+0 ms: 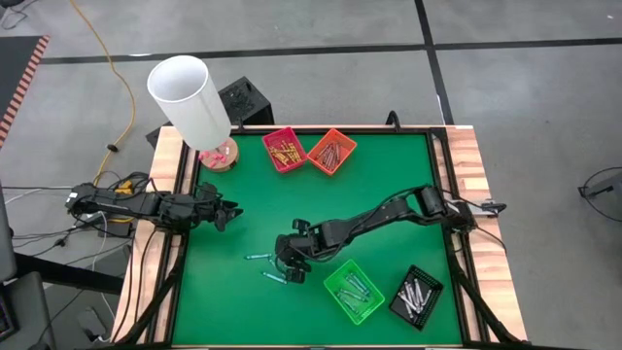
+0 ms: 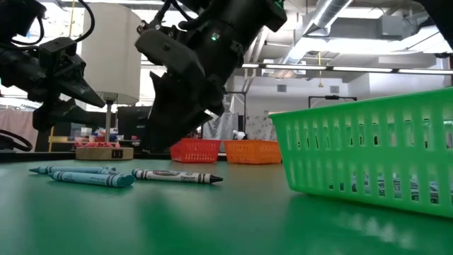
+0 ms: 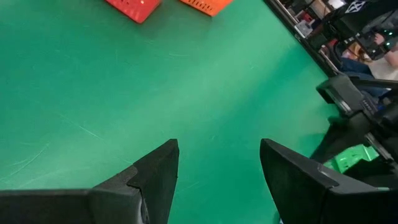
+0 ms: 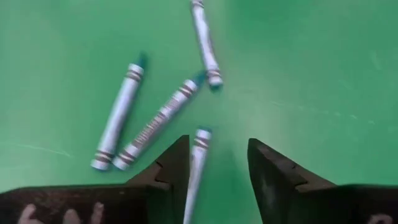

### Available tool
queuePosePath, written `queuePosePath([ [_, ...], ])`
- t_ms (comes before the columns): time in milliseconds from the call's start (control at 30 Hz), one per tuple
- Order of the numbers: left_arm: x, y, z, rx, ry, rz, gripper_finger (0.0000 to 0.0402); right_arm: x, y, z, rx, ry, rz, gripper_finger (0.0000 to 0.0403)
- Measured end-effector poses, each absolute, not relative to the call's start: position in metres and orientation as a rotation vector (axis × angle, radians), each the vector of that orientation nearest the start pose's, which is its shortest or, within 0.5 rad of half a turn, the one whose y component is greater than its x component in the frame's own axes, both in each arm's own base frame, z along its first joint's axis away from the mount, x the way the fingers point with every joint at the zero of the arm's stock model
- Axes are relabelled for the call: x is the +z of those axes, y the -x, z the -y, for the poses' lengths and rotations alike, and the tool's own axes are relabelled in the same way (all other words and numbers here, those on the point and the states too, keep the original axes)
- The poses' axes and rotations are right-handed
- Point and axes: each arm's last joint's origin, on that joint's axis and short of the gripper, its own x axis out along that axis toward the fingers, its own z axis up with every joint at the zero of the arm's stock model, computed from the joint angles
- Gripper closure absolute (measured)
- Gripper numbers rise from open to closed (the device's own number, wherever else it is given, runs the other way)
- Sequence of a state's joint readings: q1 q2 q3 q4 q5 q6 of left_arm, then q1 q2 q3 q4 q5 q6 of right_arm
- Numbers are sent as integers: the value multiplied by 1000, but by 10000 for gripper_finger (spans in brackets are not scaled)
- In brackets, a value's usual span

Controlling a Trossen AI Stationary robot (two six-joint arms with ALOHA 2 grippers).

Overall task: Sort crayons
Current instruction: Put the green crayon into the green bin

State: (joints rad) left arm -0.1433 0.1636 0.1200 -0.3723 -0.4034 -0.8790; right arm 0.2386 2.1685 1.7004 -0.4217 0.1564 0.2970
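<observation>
Several crayons with pale wraps and teal tips lie flat on the green mat (image 1: 224,292), left of centre near the front. In the right wrist view one crayon (image 4: 118,118) and another (image 4: 158,124) lie side by side, and a third (image 4: 206,43) lies farther off. My right gripper (image 4: 217,155) (image 1: 287,264) hangs open just above them, pointing steeply down. One crayon (image 4: 198,162) lies on the mat below the gap between its fingers, close to one of them. The low view shows the fingers (image 2: 166,138) clear of the crayons (image 2: 92,177). My left gripper (image 3: 217,162) (image 1: 228,209) waits open at the table's left edge.
A green tray (image 1: 354,291) and a black tray (image 1: 416,296) holding crayons stand at the front right. A red tray (image 1: 283,149) and an orange tray (image 1: 331,151) stand at the far edge. A lamp with a white shade (image 1: 190,97) stands at the far left corner.
</observation>
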Motion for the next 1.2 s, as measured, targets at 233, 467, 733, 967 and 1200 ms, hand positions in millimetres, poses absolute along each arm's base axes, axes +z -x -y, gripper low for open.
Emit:
queuePosePath([
  [233,158,-94,2,412,749,-261,186,191,-464,-103,-68,-104,-863,240],
  [467,158,-94,2,412,749,-261,186,165,-471,-105,-68,-93,-892,243],
  [733,158,-94,2,412,749,-261,186,161,-470,-104,-88,-78,-914,243],
  [967,158,-94,2,412,749,-260,186,166,-472,-101,-90,-67,-907,243],
  [1200,158,-94,2,412,749,-260,186,189,-477,-118,-29,-6,-833,243],
])
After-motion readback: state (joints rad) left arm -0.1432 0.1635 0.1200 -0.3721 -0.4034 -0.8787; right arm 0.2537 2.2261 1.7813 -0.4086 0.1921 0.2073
